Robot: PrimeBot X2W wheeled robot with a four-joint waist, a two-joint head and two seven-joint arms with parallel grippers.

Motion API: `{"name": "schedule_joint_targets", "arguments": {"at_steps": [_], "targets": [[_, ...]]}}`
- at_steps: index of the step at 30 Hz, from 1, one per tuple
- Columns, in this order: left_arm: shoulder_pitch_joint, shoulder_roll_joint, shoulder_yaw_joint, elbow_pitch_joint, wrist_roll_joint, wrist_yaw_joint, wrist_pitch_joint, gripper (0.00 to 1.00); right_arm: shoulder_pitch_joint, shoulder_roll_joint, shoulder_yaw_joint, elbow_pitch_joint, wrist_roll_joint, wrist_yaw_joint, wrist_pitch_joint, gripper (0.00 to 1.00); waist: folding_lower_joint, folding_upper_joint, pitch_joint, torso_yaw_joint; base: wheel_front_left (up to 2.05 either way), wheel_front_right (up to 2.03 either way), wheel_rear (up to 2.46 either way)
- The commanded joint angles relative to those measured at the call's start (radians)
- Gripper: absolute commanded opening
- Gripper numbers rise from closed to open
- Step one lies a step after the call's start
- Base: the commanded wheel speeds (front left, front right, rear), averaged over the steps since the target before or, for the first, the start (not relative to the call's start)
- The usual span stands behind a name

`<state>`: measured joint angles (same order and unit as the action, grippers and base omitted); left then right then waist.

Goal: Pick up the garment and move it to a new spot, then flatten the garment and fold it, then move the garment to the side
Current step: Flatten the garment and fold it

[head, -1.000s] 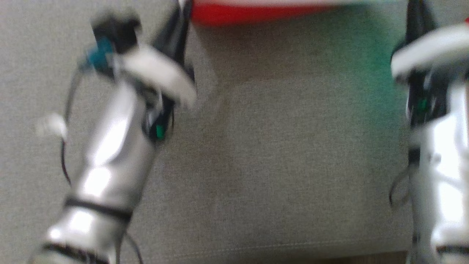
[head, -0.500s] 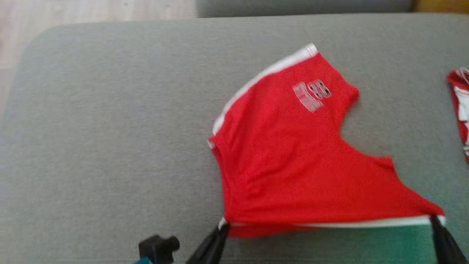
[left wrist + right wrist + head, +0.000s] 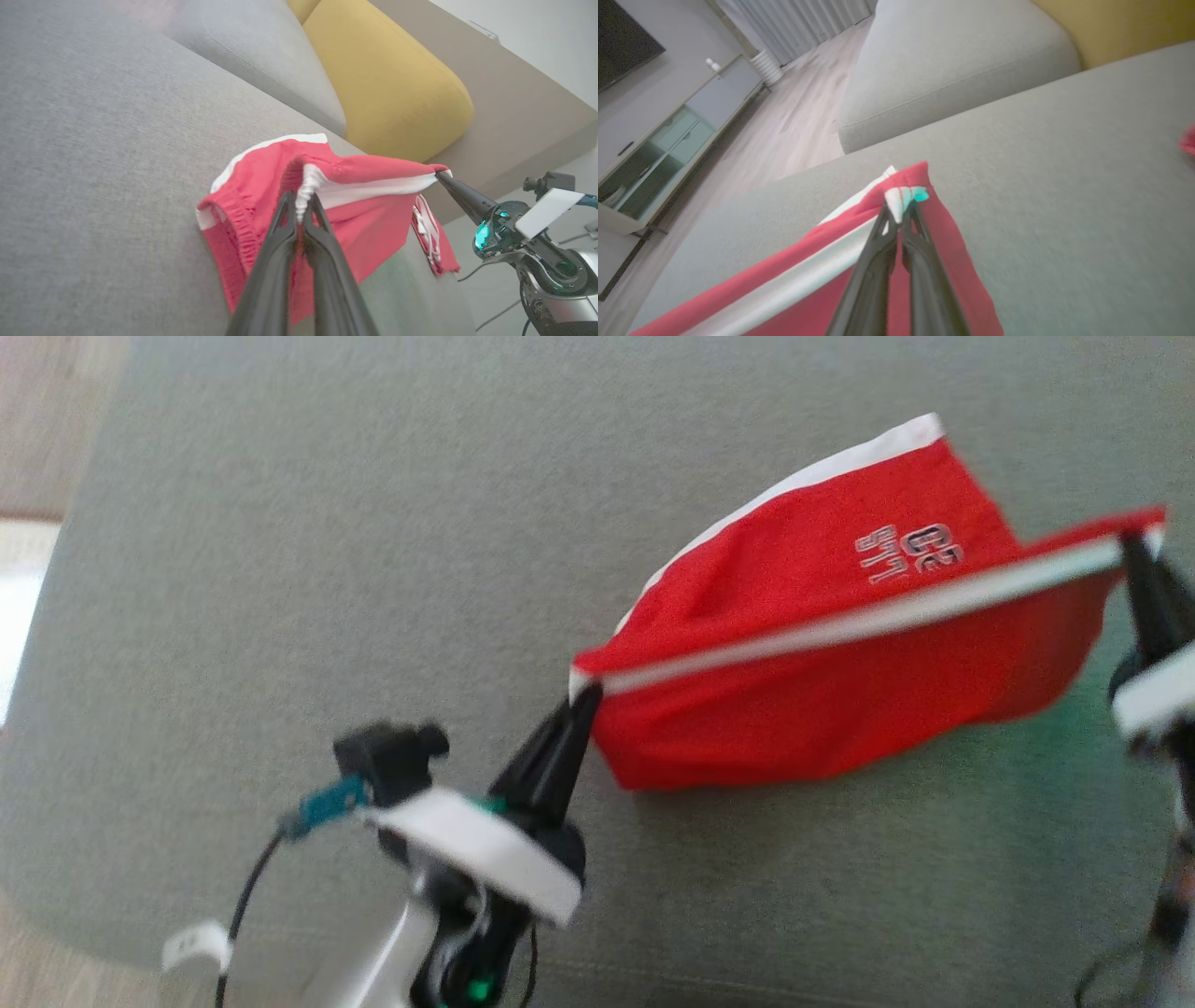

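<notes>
spanning the gap between both arms, the red mesh sports shorts with white side stripes (image 3: 840,644) hang above the grey fabric sofa cushion (image 3: 327,569), right of its middle in the head view. the left gripper (image 3: 581,702) is clamped on one end of the waistband. the right gripper (image 3: 1131,537) is clamped on a leg hem corner, and a white side stripe runs taut between them. the leg panel with the printed lettering trails behind the stripe and appears to touch the cushion.

handling, as a judgement: the fabric is light, soft and limp, so it has no stiffness of its own and sags wherever it is unsupported. thin mesh can slide out from narrow fingers. the gathered elastic band is thicker and gives the surer hold. take hold at a waistband corner and a leg hem corner, as here, for carrying and flattening. for the fold, grip the hem corners or side seams and pinch both layers together.
</notes>
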<state>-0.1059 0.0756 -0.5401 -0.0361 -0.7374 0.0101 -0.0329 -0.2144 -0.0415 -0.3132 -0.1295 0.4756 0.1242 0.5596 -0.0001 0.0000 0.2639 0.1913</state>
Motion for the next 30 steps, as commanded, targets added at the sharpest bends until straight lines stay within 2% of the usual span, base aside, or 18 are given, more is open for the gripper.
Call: {"name": "schedule_joint_targets", "arguments": {"at_steps": [1, 6, 8, 12, 19, 20, 21, 22, 23, 24, 25, 30], "targets": [[-0.054, -0.006, 0.037, -0.008, -0.020, 0.008, -0.002, 0.00, -0.064, -0.025, 0.000, -0.003, -0.014, 0.007, 0.031, 0.00, 0.0001, 0.0000, 0.064, 0.062, 0.00, 0.00, 0.00], [-0.227, -0.024, -0.005, 0.139, -0.058, 0.049, -0.023, 0.00, -0.277, -0.065, 0.008, 0.160, -0.089, 0.007, 0.113, 0.00, 0.0001, 0.0000, 0.108, 0.123, 0.00, 0.00, 0.00], [-0.309, -0.025, -0.069, 0.215, -0.119, 0.069, -0.056, 0.00, -0.364, -0.093, 0.018, 0.263, -0.127, 0.007, 0.119, 0.00, 0.0001, 0.0000, 0.122, 0.141, 0.00, 0.00, 0.00], [-0.387, -0.025, -0.156, 0.292, -0.191, 0.094, -0.101, 0.00, -0.446, -0.110, 0.044, 0.381, -0.159, 0.007, 0.113, 0.00, 0.0001, 0.0000, 0.136, 0.149, 0.00, 0.00, 0.00], [-0.459, -0.025, -0.265, 0.371, -0.286, 0.122, -0.172, 0.00, -0.532, -0.142, 0.083, 0.508, -0.201, 0.007, 0.091, 0.00, 0.0001, 0.0000, 0.154, 0.160, 0.00, 0.00, 0.00], [-0.467, -0.025, -0.277, 0.377, -0.297, 0.125, -0.179, 0.00, -0.542, -0.145, 0.086, 0.521, -0.205, 0.007, 0.083, 0.12, 0.0001, 0.0000, 0.157, 0.161, 0.00, 0.00, 0.00], [-0.476, -0.025, -0.287, 0.383, -0.306, 0.128, -0.184, 0.06, -0.553, -0.147, 0.092, 0.528, -0.206, 0.007, 0.067, 0.47, 0.0001, 0.0000, 0.160, 0.161, 0.00, 0.00, 0.00], [-0.483, -0.025, -0.295, 0.390, -0.315, 0.136, -0.190, 0.17, -0.562, -0.147, 0.093, 0.533, -0.203, 0.007, 0.047, 1.00, 0.0001, 0.0000, 0.164, 0.161, 0.00, 0.00, 0.00], [-0.491, -0.025, -0.301, 0.396, -0.321, 0.146, -0.197, 0.42, -0.570, -0.145, 0.092, 0.540, -0.199, 0.007, 0.028, 1.00, 0.0001, 0.0000, 0.167, 0.160, 0.00, 0.00, 0.00], [-0.498, -0.025, -0.306, 0.401, -0.323, 0.155, -0.203, 0.82, -0.576, -0.144, 0.094, 0.547, -0.195, 0.007, 0.011, 1.00, 0.0001, 0.0000, 0.169, 0.158, 0.00, 0.00, 0.00], [-0.502, -0.025, -0.307, 0.405, -0.325, 0.165, -0.209, 1.00, -0.579, -0.146, 0.103, 0.549, -0.190, 0.007, -0.007, 1.00, 0.0001, 0.0000, 0.171, 0.155, 0.00, 0.00, 0.00], [-0.496, -0.025, -0.306, 0.416, -0.307, 0.201, -0.223, 1.00, -0.560, -0.169, 0.152, 0.539, -0.154, 0.007, -0.052, 1.00, 0.0001, 0.0000, 0.169, 0.135, 0.00, 0.00, 0.00]]}}
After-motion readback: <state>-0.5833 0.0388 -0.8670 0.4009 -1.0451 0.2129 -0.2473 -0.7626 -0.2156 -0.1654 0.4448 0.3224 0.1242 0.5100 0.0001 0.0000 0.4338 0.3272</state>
